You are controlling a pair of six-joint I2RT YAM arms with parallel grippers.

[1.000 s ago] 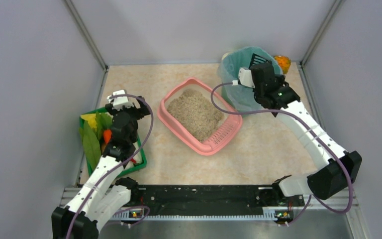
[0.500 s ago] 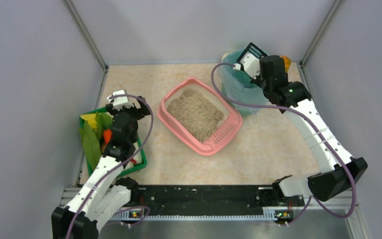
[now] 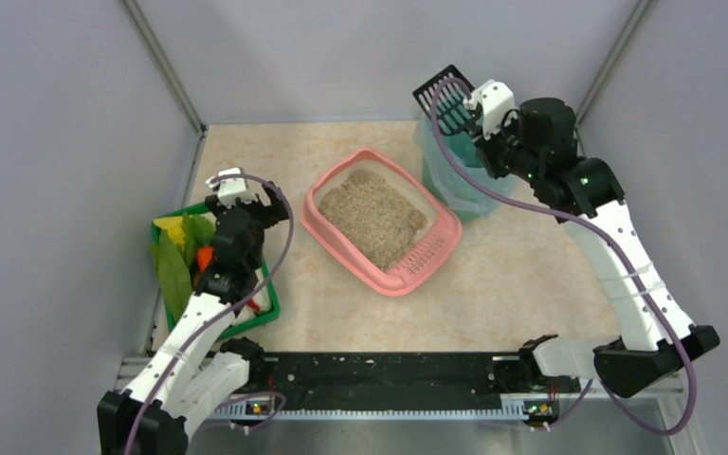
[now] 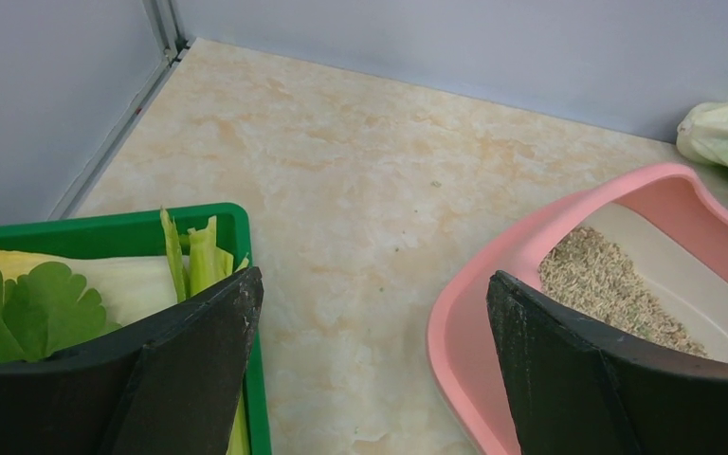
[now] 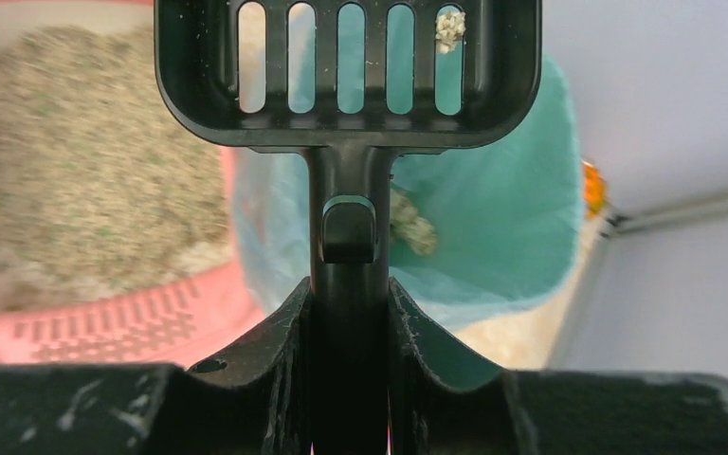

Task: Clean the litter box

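**Friend:** What do you see from up top?

**Me:** The litter box [image 3: 379,220] sits in the middle of the table [image 3: 512,275], between my two arms. My right gripper [image 3: 476,118] is closed tight on the black scoop [image 3: 444,95], high above the teal bin [image 3: 450,180]. My left gripper [image 3: 246,201] is wide open with nothing in it, over the green tray [image 3: 271,305].

**Friend:** And from your left wrist?

**Me:** My jaws are far apart with nothing between them. The green tray is on one side and the pink box on the other. I touch neither.

**Friend:** And your right wrist?

**Me:** The scoop handle is pinched in my grip. One little clump [image 5: 449,27] sticks in the slots. Another lump [image 5: 408,226] lies down in the bin.

**Friend:** So are you finished?

**Me:** Not yet, I think. One scoop looks nearly dumped, but that stuck bit must drop off. I cannot tell if more dirt hides in the sand.
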